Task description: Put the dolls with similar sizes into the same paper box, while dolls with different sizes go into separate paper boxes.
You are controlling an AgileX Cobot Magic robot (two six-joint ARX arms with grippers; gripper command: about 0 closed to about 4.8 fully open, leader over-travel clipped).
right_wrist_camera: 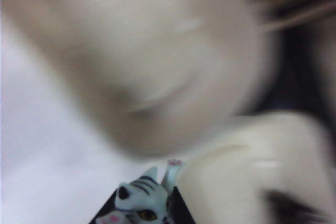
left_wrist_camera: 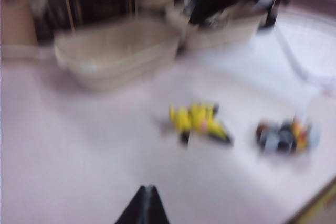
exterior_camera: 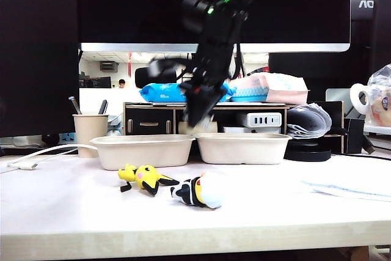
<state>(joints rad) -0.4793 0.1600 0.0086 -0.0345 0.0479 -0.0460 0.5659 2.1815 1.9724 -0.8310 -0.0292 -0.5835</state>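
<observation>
Striped doll (right_wrist_camera: 140, 199) sat clenched in the right end effector (exterior_camera: 198, 117), just above the gap between the two paper boxes (exterior_camera: 144, 150), while the left end effector (left_wrist_camera: 144, 203), fingertips together, hung low over the table (exterior_camera: 91, 200).

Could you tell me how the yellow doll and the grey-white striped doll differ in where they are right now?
The yellow doll lies on its side on the table, in front of the left paper box; the grey-white striped doll is off the table, clamped in the right gripper above the boxes. The yellow doll lies untouched, with the left gripper well short of it. Both are small toy figures outside any box.
</observation>
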